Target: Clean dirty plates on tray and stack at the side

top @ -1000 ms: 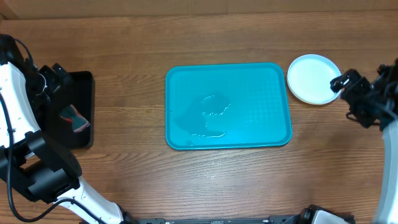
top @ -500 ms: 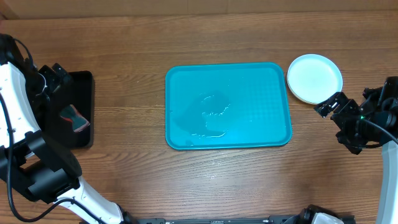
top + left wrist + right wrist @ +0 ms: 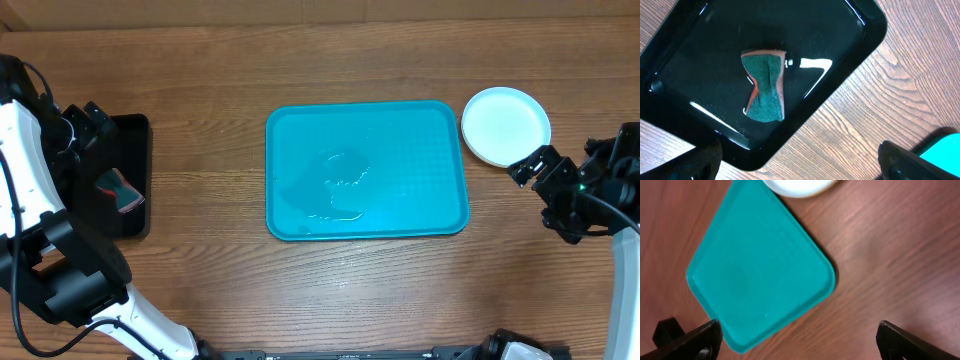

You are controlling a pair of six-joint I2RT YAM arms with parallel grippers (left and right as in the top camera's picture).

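The teal tray (image 3: pixel 367 170) lies mid-table with no plates on it, only a wet patch near its front left. It also shows in the right wrist view (image 3: pixel 760 270). A stack of plates (image 3: pixel 506 126) with a light-blue rim on top sits on the table right of the tray; its edge shows in the right wrist view (image 3: pixel 799 187). My right gripper (image 3: pixel 535 172) is open and empty, just in front of the plates. My left gripper (image 3: pixel 88 125) is open and empty at the black tray's edge.
A small black tray (image 3: pixel 122 175) at the far left holds a green and orange sponge (image 3: pixel 120 192). Both show in the left wrist view, the black tray (image 3: pixel 850 30) and the sponge (image 3: pixel 765 85). Bare wooden table surrounds everything.
My right gripper has moved away from the plate stack toward the table's front, and is still moving. The left arm has not moved.
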